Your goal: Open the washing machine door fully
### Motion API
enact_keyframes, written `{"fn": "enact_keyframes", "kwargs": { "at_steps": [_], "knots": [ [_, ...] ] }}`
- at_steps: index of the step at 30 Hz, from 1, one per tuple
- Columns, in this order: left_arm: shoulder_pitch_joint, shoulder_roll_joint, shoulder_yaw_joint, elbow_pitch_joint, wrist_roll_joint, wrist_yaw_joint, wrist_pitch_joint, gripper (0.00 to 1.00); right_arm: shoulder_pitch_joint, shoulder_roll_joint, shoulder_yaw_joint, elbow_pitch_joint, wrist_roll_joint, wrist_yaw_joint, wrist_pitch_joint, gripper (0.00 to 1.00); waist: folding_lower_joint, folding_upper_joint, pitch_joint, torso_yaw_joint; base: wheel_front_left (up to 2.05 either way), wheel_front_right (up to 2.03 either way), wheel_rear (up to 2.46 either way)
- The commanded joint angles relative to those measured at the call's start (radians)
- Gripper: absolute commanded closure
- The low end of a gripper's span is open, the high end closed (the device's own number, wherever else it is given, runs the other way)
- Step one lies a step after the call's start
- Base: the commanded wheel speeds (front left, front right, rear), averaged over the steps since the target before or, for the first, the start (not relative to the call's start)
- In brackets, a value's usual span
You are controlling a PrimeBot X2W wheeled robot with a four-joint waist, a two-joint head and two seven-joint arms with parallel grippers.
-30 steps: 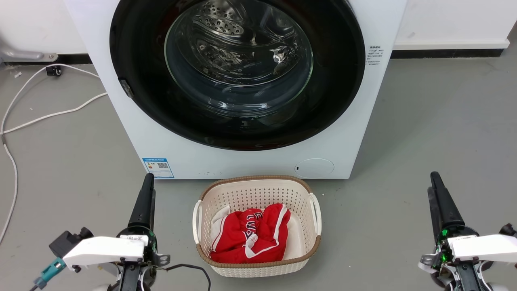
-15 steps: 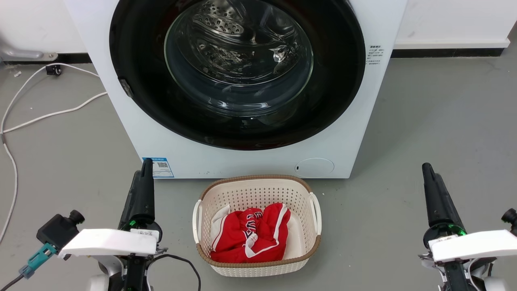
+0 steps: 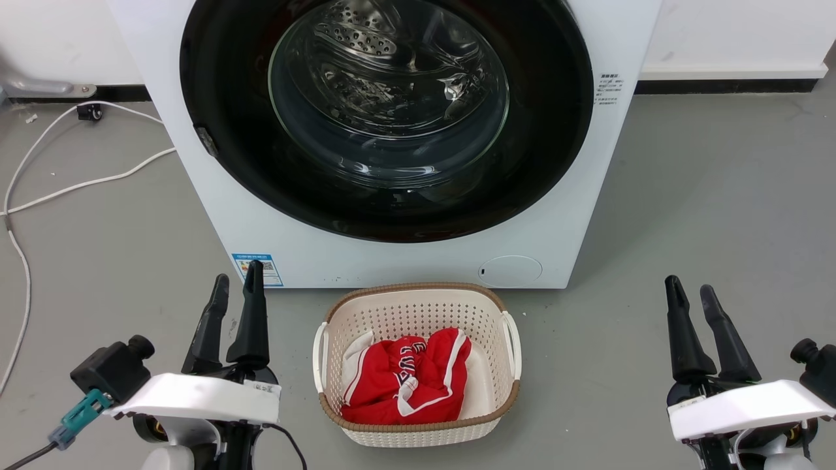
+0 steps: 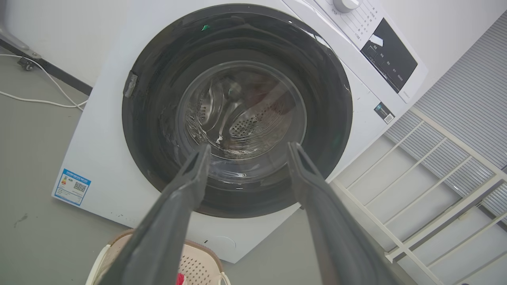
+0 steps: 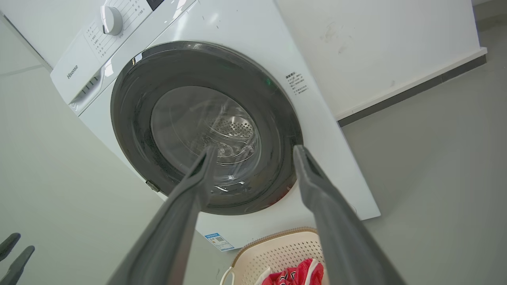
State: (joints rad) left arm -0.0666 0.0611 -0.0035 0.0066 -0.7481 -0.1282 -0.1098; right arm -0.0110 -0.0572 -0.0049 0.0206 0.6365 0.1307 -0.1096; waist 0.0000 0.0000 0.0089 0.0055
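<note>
Floor (image 3: pixel 705 196): grey, runs under everything.
Washing machine (image 3: pixel 405 261): big white box, far centre, front faces the near side, twd the robot.
Door (image 3: pixel 388 111): round, black, glossy, nearly as wide as the machine front. Lies shut, flat against the front. Face points near. Round, so no long axis to tell. Clear glass bowl in its middle, steel drum w/ holes visible thru it.
Basket (image 3: pixel 418 288): cream, perforated, brown rim, on the floor just near of the machine, centre. Long axis runs left-right.
Red garment (image 3: pixel 405 378): crumpled in the basket, white trim.
Left gripper (image 3: pixel 238 273): near left, above the floor, fingers spread w/ nothing between, tips pointing far twd the machine's lower left corner. Well apart from the door.
Right gripper (image 3: pixel 689 286): near right, fingers spread, holding nothing, tips pointing far. Right of the machine, apart from it.
Cable (image 3: pixel 85 186): white, loose on the floor, far left.
Round flap (image 3: pixel 509 269): low right on the machine front.
Blue label (image 3: pixel 271 271): low left on the front, partly behind a left fingertip.
Catch (image 3: pixel 208 141): small grey piece at the door's left edge.
</note>
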Motion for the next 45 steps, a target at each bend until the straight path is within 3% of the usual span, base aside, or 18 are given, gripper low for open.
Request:
{"fn": "enact_keyframes", "kwargs": {
  "at_steps": [1,19,39,45],
  "knots": [
    [-0.001,0.010,-0.005,-0.015,0.039,-0.002,-0.009,0.00,0.000,0.001,0.001,-0.011,-0.037,0.000,-0.008,0.00,0.0000,0.0000,0.000,0.000,0.00,0.00,0.00],
    [0.020,0.050,-0.052,-0.011,0.340,0.042,-0.056,0.00,0.010,0.004,-0.003,-0.014,-0.300,0.000,-0.011,0.00,0.0000,0.0000,0.001,0.002,0.00,0.00,0.00],
    [0.033,0.084,-0.098,-0.035,0.520,0.127,-0.103,0.00,0.032,0.006,-0.007,-0.037,-0.496,0.000,-0.030,0.00,0.0000,0.0000,0.001,0.010,0.00,0.00,0.00],
    [0.039,0.085,-0.103,-0.038,0.558,0.130,-0.116,0.00,0.035,0.007,-0.009,-0.040,-0.535,0.000,-0.029,0.00,0.0000,0.0000,0.001,0.015,0.00,0.00,0.00]
  ]
}}
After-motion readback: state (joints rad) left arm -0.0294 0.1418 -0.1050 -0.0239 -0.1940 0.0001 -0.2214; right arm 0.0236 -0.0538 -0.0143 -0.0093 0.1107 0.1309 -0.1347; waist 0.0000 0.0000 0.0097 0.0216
